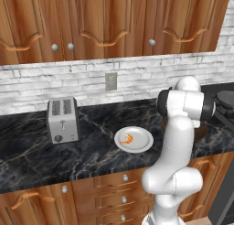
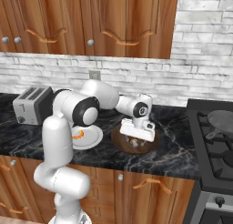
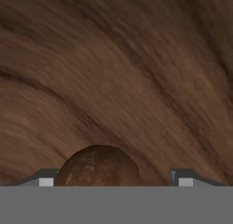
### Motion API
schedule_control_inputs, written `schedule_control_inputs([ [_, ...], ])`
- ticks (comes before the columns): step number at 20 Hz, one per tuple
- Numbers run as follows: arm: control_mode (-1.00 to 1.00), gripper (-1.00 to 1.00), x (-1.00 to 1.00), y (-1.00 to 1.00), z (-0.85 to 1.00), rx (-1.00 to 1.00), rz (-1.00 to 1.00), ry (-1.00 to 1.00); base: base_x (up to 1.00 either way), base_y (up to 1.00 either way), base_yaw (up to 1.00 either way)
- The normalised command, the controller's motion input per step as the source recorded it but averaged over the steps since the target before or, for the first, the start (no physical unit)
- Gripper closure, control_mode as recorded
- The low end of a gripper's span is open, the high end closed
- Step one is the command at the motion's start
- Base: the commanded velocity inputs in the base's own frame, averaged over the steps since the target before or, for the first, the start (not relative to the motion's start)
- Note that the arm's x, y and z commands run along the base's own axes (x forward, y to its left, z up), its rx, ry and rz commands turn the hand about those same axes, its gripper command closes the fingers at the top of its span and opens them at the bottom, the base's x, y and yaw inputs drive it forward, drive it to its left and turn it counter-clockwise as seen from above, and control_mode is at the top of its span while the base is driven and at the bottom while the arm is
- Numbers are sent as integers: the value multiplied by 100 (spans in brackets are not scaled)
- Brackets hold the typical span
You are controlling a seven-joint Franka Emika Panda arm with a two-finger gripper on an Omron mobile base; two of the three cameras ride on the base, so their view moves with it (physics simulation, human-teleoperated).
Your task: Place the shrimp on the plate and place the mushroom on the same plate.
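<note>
The orange shrimp [image 1: 126, 139] [image 2: 78, 135] lies on the white plate [image 1: 145, 145] [image 2: 94, 138], left of centre. My gripper [image 2: 134, 140] [image 3: 113, 178] is lowered onto the round brown wooden board [image 2: 149, 146] [image 3: 113, 73], to the right of the plate. It is open. The mushroom's brown cap [image 3: 98, 166] sits between the two fingertips, closer to the left fingertip [image 3: 45, 181], with a gap on the other side. In the right base view the mushroom [image 2: 135, 144] is a small pale spot under the hand.
A silver toaster [image 1: 62, 120] [image 2: 32, 104] stands left of the plate on the black marble counter [image 1: 27, 151]. At the right sits a stove [image 2: 214, 141] with a dark frying pan [image 2: 223, 118]. Wooden cabinets hang above.
</note>
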Motion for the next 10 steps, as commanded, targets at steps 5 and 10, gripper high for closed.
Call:
schedule_control_inputs([
  [5,-100,100,-2,7,0,0,-1,3,0,0,0],
  [10,-100,100,-24,0,41,-1,-10,1,0,0,0],
])
